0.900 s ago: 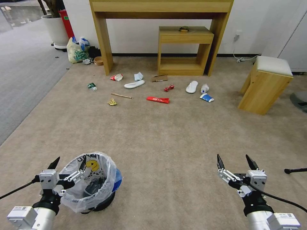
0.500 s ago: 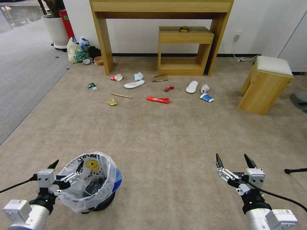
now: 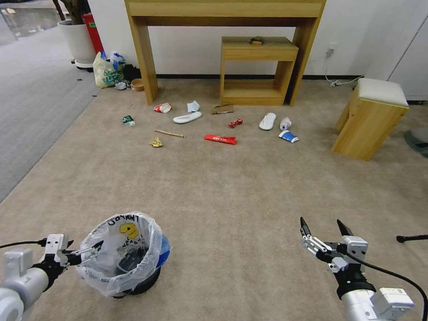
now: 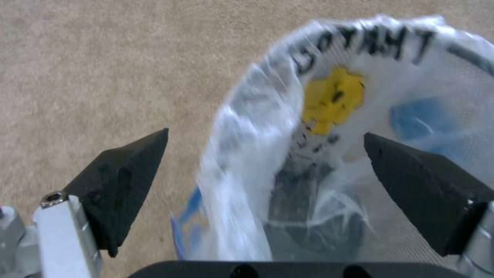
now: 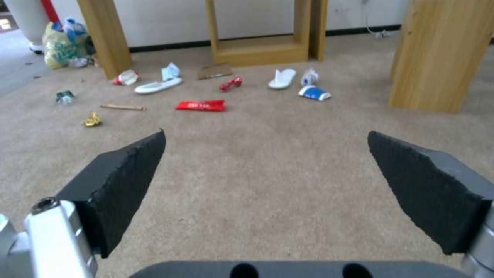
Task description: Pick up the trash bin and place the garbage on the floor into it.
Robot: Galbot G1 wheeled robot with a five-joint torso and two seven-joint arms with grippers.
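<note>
The left gripper (image 3: 83, 248) is spread wide, straddling the bag-covered rim of the small round black-and-blue trash bin (image 3: 122, 256) lined with crinkly clear plastic, which stands on the beige short-pile carpet floor (image 3: 232, 187). The right gripper (image 3: 322, 226) hovers agape, empty.

Lighting is bright, even and diffuse; the source itself cannot be located. Shadows are soft: a faint dark patch lies on the floor (image 3: 232, 187) under the trash bin (image 3: 122, 254), and deeper shade sits beneath the wooden desk (image 3: 225, 13) against the wall. In the head view, straight edges bow outward toward the corners. In the left wrist view, the trash bin's plastic liner (image 4: 319, 116) is smeared by blur. The right wrist view is soft throughout.
</note>
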